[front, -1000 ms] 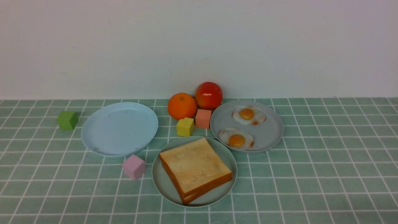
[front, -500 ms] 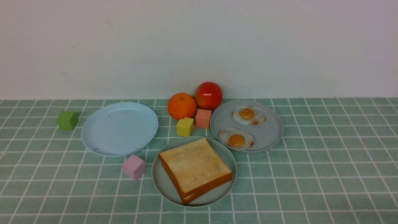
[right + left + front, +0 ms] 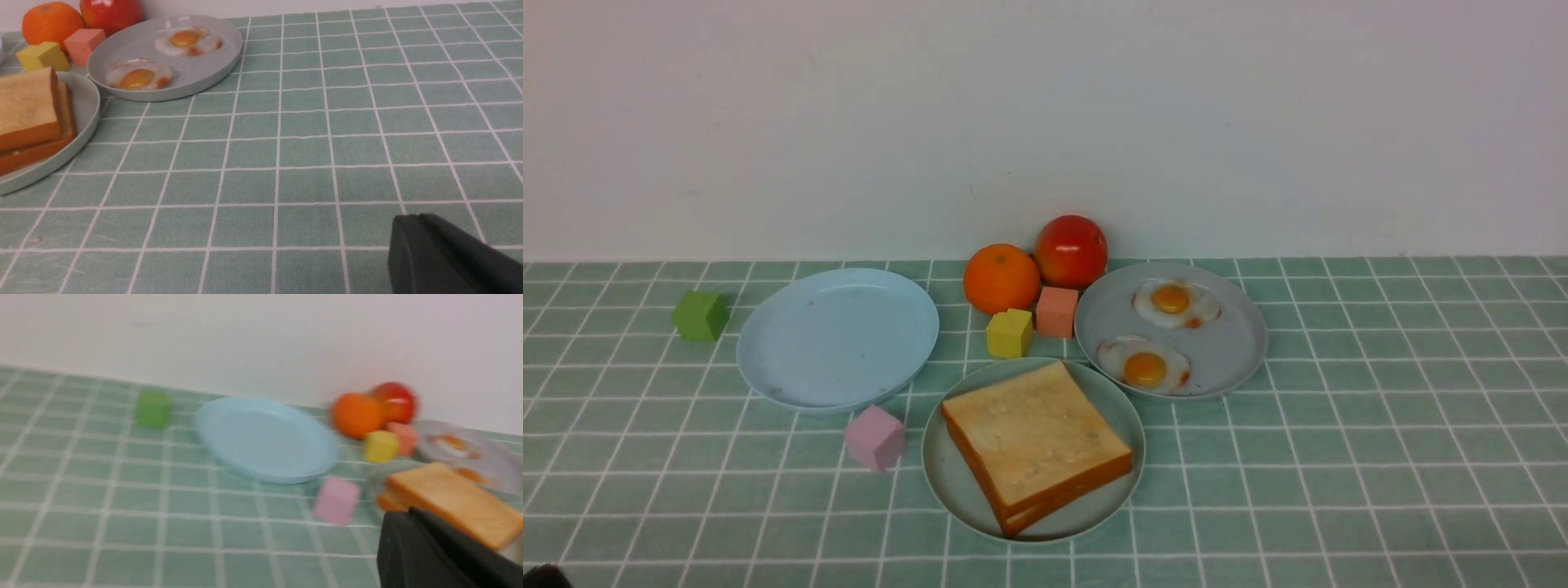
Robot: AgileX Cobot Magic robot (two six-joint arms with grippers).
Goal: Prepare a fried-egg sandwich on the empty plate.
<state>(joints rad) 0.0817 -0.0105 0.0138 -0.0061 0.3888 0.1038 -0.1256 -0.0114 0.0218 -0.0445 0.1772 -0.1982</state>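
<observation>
Two golden toast slices (image 3: 1033, 441) lie stacked on the pale mint-green plate (image 3: 939, 482) at the front centre. Two fried eggs (image 3: 1147, 366) (image 3: 1174, 300) rest on the grey plate (image 3: 1233, 343) behind it to the right. The light blue plate (image 3: 837, 339) at the left has nothing on it. My left gripper (image 3: 410, 510) is shut and empty, with the toast (image 3: 453, 502) just beyond its tip in the blurred left wrist view. My right gripper (image 3: 412, 218) is shut and empty over bare cloth, well to the right of the plates.
An orange (image 3: 1001, 278) and a red apple (image 3: 1070, 249) stand by the back wall. Yellow (image 3: 1009, 333) and salmon (image 3: 1057, 311) cubes sit between the plates, a pink cube (image 3: 875, 438) left of the toast plate, a green cube (image 3: 700, 315) far left.
A dark bit of my left arm has come into the bottom left corner of the front view. Nothing on the table has moved.
</observation>
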